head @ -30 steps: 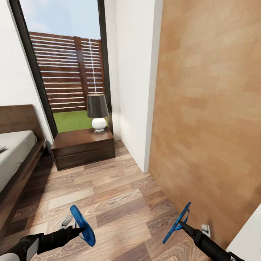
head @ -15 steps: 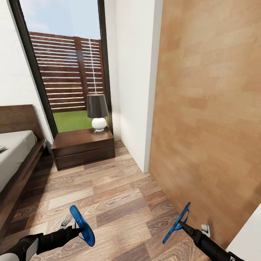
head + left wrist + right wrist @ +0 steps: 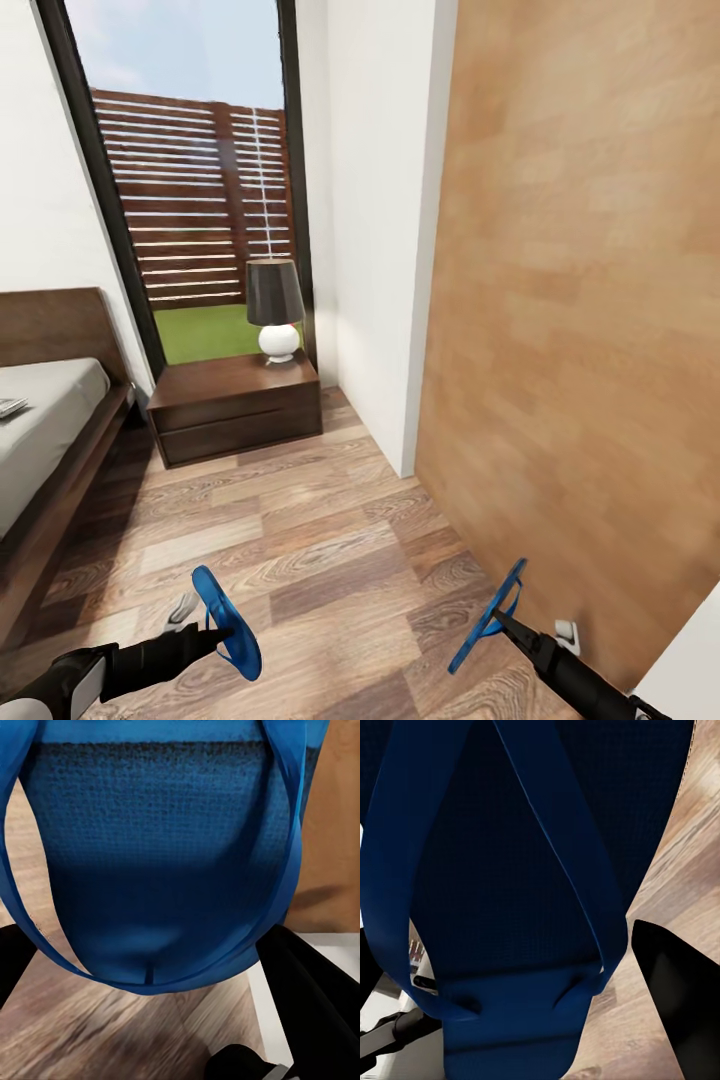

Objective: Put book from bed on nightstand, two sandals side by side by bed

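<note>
1. Two bright blue flat flip-flop sandals are off the floor, one in each gripper: the left sandal [image 3: 227,622] stands on edge above the wood-plank floor [image 3: 300,540], and the right sandal [image 3: 488,614] tilts close to the light-brown wooden door [image 3: 590,300].
2. The black left gripper [image 3: 212,635] is clamped on the left sandal's strap side; in the left wrist view the blue sole [image 3: 161,862] hangs between the dark fingers [image 3: 315,997].
3. The black right gripper [image 3: 503,622] is closed on the lower part of the right sandal, whose thong straps [image 3: 547,847] cross the sole in the right wrist view.
4. The large low bed with dark brown frame and light-grey mattress [image 3: 45,420] stands at the room's left side, well apart from both sandals.
5. A small flat object [image 3: 10,407], possibly the book, lies on the mattress at the picture's left edge; too little of it shows to be sure.
6. The low dark-brown two-drawer nightstand [image 3: 235,405] stands beside the bed's head end, below the tall dark-framed window [image 3: 190,190].
7. A lamp with a dark shade and white round base [image 3: 274,310] stands at the nightstand's back right corner.
</note>
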### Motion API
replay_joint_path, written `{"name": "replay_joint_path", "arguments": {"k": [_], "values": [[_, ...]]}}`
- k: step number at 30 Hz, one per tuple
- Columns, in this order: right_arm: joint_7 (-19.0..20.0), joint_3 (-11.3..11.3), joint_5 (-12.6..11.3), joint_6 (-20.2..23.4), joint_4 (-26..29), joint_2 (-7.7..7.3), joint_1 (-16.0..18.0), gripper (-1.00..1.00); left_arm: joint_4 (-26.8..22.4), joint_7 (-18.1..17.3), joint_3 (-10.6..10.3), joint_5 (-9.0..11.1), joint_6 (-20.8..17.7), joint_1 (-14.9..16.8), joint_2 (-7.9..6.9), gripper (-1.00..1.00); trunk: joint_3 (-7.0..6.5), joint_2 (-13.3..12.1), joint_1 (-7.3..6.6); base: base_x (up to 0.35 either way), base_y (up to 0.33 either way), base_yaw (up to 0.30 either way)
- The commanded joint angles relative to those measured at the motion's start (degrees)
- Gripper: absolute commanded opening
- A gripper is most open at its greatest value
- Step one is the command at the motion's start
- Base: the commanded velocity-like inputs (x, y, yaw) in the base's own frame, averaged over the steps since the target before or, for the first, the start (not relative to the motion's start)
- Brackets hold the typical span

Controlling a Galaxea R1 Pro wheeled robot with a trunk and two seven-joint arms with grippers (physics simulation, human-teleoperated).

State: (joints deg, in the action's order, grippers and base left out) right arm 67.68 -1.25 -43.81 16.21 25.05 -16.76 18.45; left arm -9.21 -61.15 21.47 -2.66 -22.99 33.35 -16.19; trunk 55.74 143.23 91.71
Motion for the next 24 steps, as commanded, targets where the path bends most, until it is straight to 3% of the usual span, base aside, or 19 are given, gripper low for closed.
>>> {"name": "replay_joint_path", "arguments": {"k": [1,24], "values": [[0.1,0.0,-0.3,0.7,0.0,0.01,0.0,-1.00,0.0,-0.2,0.4,-0.3,-0.6,0.0,0.02,-1.00,0.06,0.0,-0.01,0.000,0.000,0.211],[0.2,0.0,-0.3,0.7,0.0,0.47,0.0,-1.00,0.0,0.0,0.4,-0.3,-0.6,0.0,0.02,-1.00,0.06,0.0,-0.01,-0.003,-0.031,0.238]]}}
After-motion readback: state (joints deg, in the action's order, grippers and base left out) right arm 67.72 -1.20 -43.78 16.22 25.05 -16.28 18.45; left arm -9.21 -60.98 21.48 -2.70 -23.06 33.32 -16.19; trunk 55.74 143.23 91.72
